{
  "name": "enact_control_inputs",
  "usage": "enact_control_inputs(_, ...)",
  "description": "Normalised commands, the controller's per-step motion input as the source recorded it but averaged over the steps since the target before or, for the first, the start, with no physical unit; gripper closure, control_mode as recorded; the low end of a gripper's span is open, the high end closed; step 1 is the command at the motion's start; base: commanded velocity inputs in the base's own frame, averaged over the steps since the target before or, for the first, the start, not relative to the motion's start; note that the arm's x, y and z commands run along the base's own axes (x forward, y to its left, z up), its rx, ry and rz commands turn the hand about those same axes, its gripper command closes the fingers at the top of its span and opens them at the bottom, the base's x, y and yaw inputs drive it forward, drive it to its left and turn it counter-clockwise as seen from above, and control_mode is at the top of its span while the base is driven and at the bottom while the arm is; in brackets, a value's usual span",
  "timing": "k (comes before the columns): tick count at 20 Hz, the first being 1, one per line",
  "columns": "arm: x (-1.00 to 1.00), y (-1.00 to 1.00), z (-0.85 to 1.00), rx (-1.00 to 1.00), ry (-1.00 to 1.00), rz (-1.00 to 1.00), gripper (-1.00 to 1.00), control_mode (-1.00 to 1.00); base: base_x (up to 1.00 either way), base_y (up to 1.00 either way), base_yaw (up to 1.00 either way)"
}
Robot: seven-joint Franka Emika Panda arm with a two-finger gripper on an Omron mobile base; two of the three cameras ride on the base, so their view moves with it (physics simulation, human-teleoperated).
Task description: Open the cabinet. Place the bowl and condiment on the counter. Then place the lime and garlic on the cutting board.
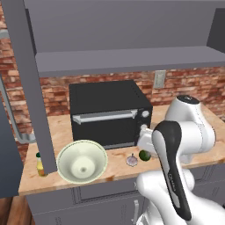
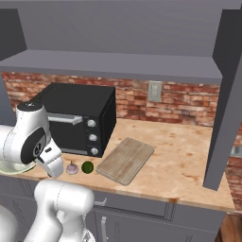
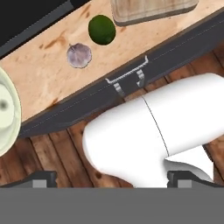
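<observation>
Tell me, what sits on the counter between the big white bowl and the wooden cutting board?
The garlic and the lime, side by side on the counter; garlic nearer the bowl, lime nearer the cutting board. The hand view shows it best.

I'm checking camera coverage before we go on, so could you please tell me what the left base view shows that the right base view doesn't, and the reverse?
Left base view alone: the whole bowl and the condiment at the counter's left end, partly behind the grey upright post.
Right base view alone: the cutting board and the bare counter to its right.
Both: the black oven, the garlic, the lime, the brick wall and the arm.
</observation>
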Motion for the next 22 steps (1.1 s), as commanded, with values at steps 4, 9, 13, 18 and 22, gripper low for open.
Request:
enact_control_inputs(4, 0.03, 0.0, -0.26, -0.07, -0.06, 0.0, -1.0, -1.0, 0.0, 0.0, 0.0)
enact_control_inputs(9, 0.07, 0.0, -0.21, -0.08, -0.14, 0.0, -1.0, -1.0, 0.0, 0.0, 0.0)
enact_control_inputs(13, 0.0, 0.0, -0.28, -0.05, -0.11, 0.0, -1.0, -1.0, 0.0, 0.0, 0.0)
enact_control_inputs(18, 0.0, 0.0, -0.33, 0.0, -0.05, 0.0, -1.0, -1.0, 0.0, 0.0, 0.0)
enact_control_inputs(22, 0.0, 0.0, -0.33, 0.0, -0.04, 0.0, -1.0, -1.0, 0.0, 0.0, 0.0)
